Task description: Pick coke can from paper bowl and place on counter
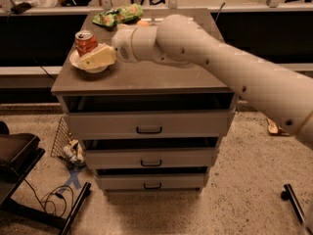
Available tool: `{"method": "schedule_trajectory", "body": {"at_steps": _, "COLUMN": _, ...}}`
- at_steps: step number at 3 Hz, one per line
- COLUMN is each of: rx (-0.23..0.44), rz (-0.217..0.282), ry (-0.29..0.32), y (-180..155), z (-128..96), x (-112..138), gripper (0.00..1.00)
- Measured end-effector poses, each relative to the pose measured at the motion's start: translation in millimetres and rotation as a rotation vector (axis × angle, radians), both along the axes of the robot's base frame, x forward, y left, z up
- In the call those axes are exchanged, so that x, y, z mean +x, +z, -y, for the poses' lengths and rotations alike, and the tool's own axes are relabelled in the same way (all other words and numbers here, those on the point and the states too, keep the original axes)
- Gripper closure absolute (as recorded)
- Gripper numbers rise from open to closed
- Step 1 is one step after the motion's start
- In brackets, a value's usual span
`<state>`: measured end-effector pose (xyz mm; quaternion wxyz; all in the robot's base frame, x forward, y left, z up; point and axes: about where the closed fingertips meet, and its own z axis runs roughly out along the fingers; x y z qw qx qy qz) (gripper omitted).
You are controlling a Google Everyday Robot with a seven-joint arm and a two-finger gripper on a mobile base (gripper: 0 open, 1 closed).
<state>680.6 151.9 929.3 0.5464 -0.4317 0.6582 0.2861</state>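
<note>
Nearest is the flat grey-brown counter [161,77] topping the three-drawer cabinet, which is where the can's meant to end up. The cream two-finger gripper [95,58] hangs low over the right side of the shallow white paper bowl [75,61]. It looks lined up for the small red coke can [85,42] standing upright inside. The gripper's open. There's a crinkly green snack bag [117,16] at the back.
</note>
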Motion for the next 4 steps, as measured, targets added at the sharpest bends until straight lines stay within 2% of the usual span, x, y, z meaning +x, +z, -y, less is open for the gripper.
{"method": "schedule_trajectory", "body": {"at_steps": 1, "rx": 0.099, "rz": -0.006, "ry": 0.034, "y": -9, "z": -42, "x": 17, "gripper": 0.00}}
{"method": "schedule_trajectory", "body": {"at_steps": 2, "rx": 0.158, "rz": 0.021, "ry": 0.038, "y": -11, "z": -67, "x": 36, "gripper": 0.18}}
{"method": "schedule_trajectory", "body": {"at_steps": 4, "rx": 0.162, "rz": 0.020, "ry": 0.043, "y": -12, "z": -72, "x": 36, "gripper": 0.64}}
